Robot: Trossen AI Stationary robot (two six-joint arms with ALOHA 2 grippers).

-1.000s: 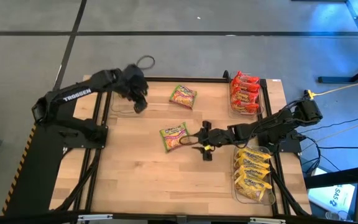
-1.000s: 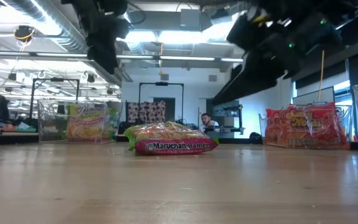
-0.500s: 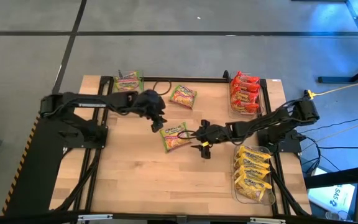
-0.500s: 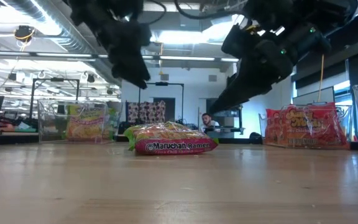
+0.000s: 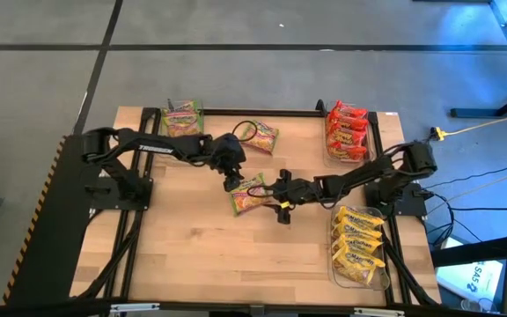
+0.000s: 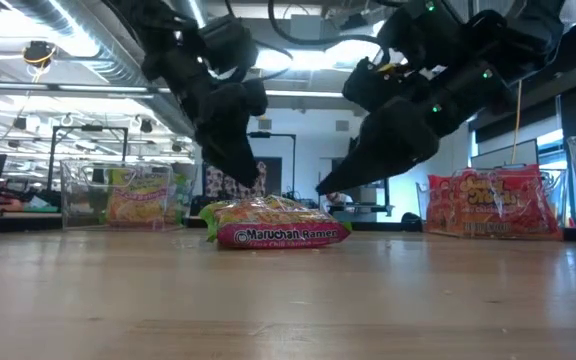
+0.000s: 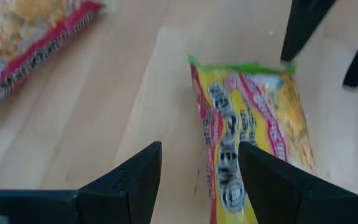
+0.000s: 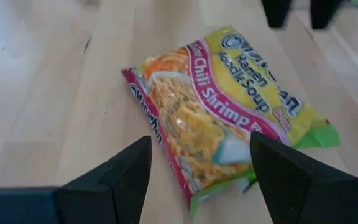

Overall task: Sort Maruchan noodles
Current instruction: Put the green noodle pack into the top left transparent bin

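Packet (image 5: 247, 193) of green-and-pink noodles is lying flat near the middle of the table (image 5: 192, 255), printed face up, and both arms are reaching toward it from opposite sides. It is looking light and crinkly, a thin plastic wrap over a brittle block, so it is likely to slide on the smooth wood and crack under a hard squeeze; a pinch across one short end or along a long edge, where the wrap gives a lip, seems the safest hold.

The left gripper (image 5: 231, 180) is hovering just above the packet's far corner, its fingers (image 7: 129, 180) spread apart and holding nothing, with the packet showing ahead of and partly between them in the left wrist view. The right gripper (image 5: 280, 195) is sitting just beside the packet's other end, fingers (image 8: 123, 171) likewise parted and empty, the packet (image 8: 222, 112) lying just ahead of them.

A second green-and-pink packet (image 5: 260, 135) is resting near the far edge. More are sitting in the bin at the far left, while the red packets (image 5: 346, 132) and yellow packets (image 5: 359, 242) are filling bins on the right.
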